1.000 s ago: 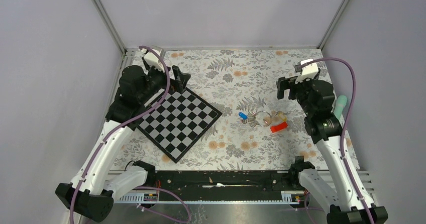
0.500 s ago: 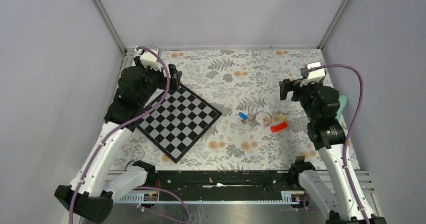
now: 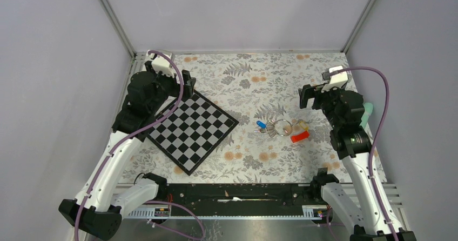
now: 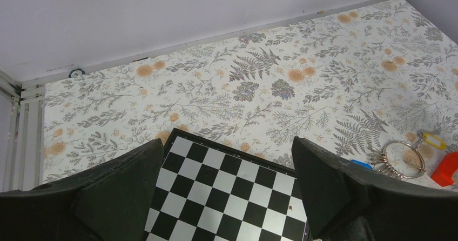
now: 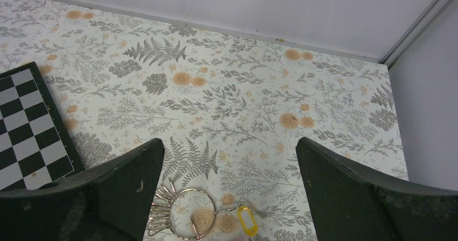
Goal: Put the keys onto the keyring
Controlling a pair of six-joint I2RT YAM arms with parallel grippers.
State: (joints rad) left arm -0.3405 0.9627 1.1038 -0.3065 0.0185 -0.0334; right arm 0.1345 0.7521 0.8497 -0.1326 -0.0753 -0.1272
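The keyring (image 3: 282,126) lies flat on the flowered cloth at centre right, with several slim silver keys (image 5: 156,215) fanning from its left rim. A blue-capped key (image 3: 261,124) lies at its left and a yellow-tagged key (image 5: 247,220) at its right. My right gripper (image 3: 305,96) hovers open just behind and right of the ring, nothing between its fingers (image 5: 345,198). My left gripper (image 3: 186,84) hangs open over the far corner of the chessboard (image 4: 227,198), well left of the keyring (image 4: 402,159).
A red clip-like piece (image 3: 300,136) lies just in front of the ring. A teal object (image 3: 367,114) stands at the right edge behind my right arm. The chessboard (image 3: 193,127) lies at an angle at centre left. Grey walls close in the back and both sides.
The left wrist has drawn back slightly to the left over the board's far corner. The right wrist has shifted a little to the right. Keys and ring have not moved.
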